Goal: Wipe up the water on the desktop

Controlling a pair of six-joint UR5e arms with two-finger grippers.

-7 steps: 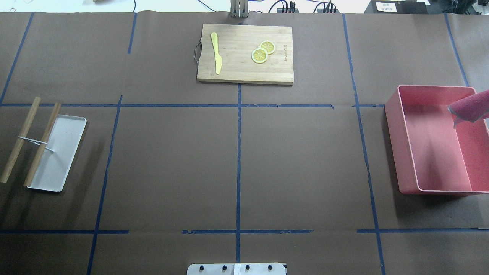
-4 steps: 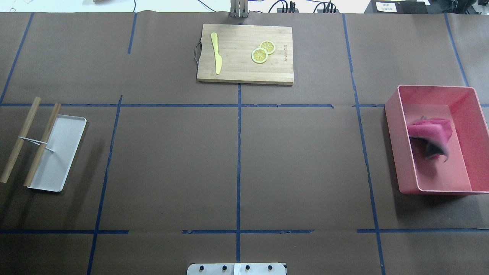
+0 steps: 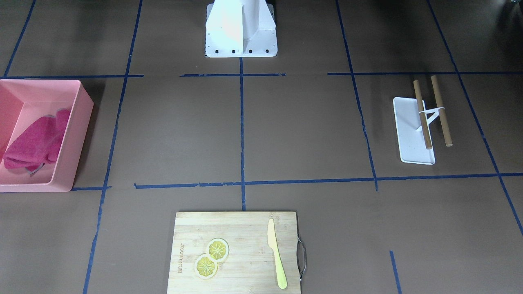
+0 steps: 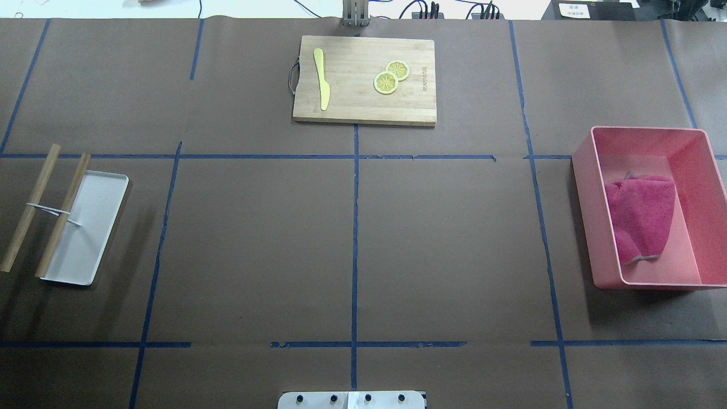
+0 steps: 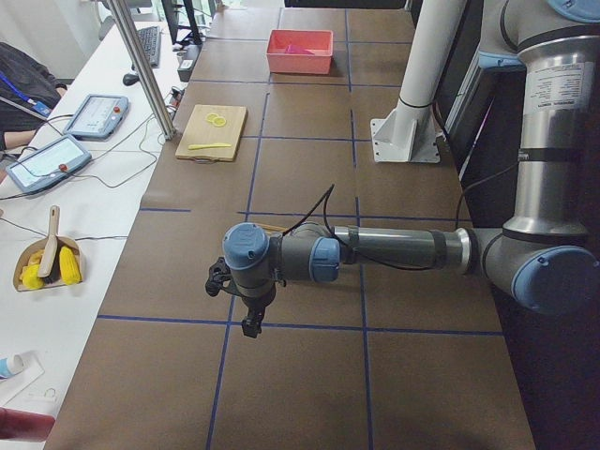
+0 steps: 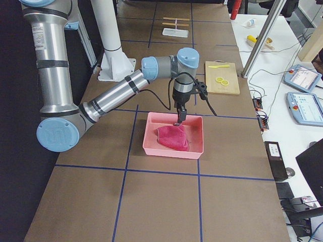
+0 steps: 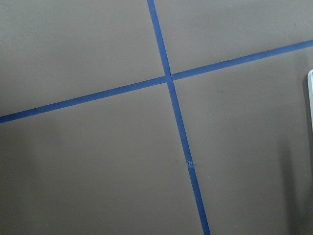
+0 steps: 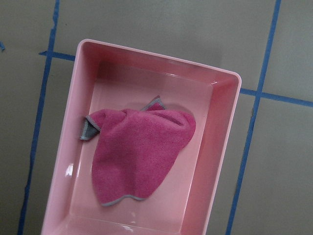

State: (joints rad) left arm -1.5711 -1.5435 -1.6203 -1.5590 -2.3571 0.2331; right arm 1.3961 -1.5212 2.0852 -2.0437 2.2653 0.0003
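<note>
Firstly, left edge: white tray, two wooden sticks along its outer side; left gripper above the brown taped desktop, which spans the whole bench; it is empty, but whether open or closed cannot be told. Far edge, middle: cutting board bearing yellow knife and two lemon slices. Right edge: pink bin holding crumpled pink cloth; right gripper above it, likewise empty, and whether open or closed likewise cannot be told.

Robotics lab
Industrial arm over a tape-gridded bench; teach pendants on the far white desk.
</note>
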